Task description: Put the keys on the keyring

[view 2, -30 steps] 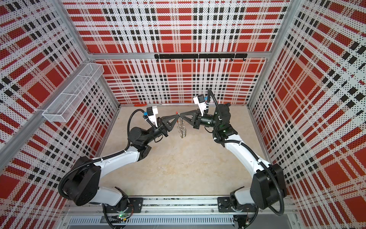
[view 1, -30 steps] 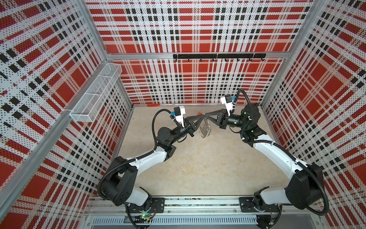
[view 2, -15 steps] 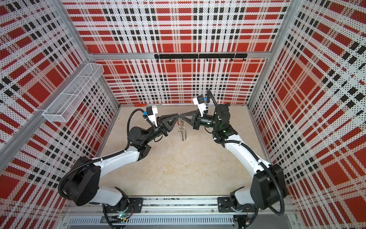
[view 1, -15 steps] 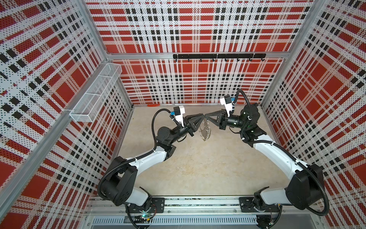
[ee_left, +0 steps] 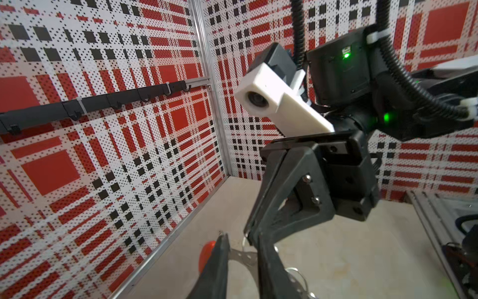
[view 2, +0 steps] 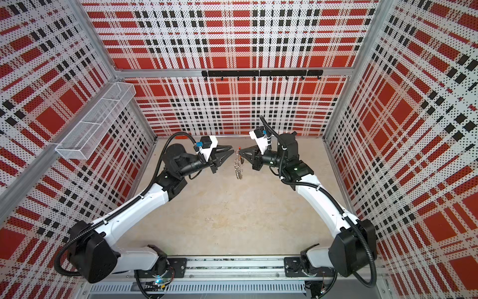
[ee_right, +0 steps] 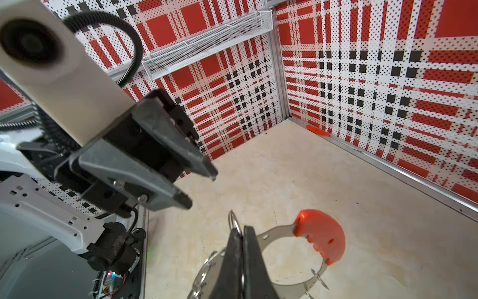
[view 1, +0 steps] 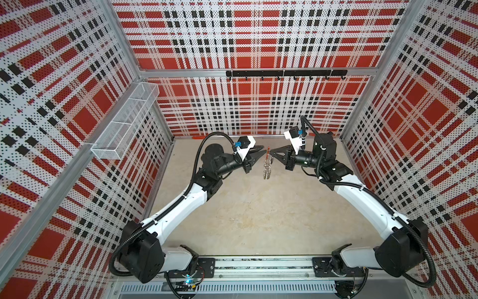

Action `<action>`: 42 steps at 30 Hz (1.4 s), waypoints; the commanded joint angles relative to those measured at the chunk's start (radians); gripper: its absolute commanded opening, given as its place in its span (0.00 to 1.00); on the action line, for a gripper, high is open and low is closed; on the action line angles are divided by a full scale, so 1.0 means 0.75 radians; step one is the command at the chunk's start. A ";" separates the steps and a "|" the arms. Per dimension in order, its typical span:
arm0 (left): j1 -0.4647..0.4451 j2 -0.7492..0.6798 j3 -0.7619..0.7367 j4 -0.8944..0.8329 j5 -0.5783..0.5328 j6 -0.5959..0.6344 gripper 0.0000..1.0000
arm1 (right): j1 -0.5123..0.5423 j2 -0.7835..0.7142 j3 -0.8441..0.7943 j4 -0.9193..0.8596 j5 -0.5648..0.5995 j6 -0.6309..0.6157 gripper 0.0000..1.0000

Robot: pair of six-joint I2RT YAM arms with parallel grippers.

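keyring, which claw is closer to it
Right. The right claw is shut on the grey band of the keyring, touching it. The left claw is open, just beside the keyring across a small gap, not touching.

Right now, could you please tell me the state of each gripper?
Left gripper: open, empty.
Right gripper: closed on the keyring.
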 commanded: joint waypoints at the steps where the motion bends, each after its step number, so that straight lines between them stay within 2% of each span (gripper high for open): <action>1: 0.013 0.075 0.127 -0.412 0.126 0.208 0.25 | 0.018 -0.047 0.025 -0.031 0.020 -0.097 0.00; 10: 0.019 0.203 0.323 -0.538 0.293 0.200 0.23 | 0.046 -0.067 0.020 -0.049 0.035 -0.127 0.00; 19: 0.024 0.220 0.366 -0.604 0.282 0.210 0.03 | 0.054 -0.068 0.028 -0.045 0.035 -0.131 0.00; 24: 0.022 0.221 0.372 -0.618 0.279 0.202 0.04 | 0.054 -0.087 0.019 -0.035 0.039 -0.128 0.00; 27: 0.022 0.217 0.368 -0.625 0.269 0.206 0.12 | 0.057 -0.088 0.027 -0.035 0.029 -0.120 0.00; 34: 0.020 0.232 0.368 -0.638 0.269 0.197 0.14 | 0.059 -0.093 0.030 -0.034 0.022 -0.114 0.00; 36: 0.019 0.240 0.376 -0.641 0.269 0.185 0.12 | 0.058 -0.096 0.026 -0.031 0.022 -0.116 0.00; 39: 0.018 0.244 0.387 -0.654 0.274 0.186 0.01 | 0.060 -0.094 0.025 -0.026 0.022 -0.110 0.00; 42: 0.017 0.249 0.392 -0.656 0.276 0.186 0.00 | 0.060 -0.098 0.025 -0.027 0.022 -0.112 0.00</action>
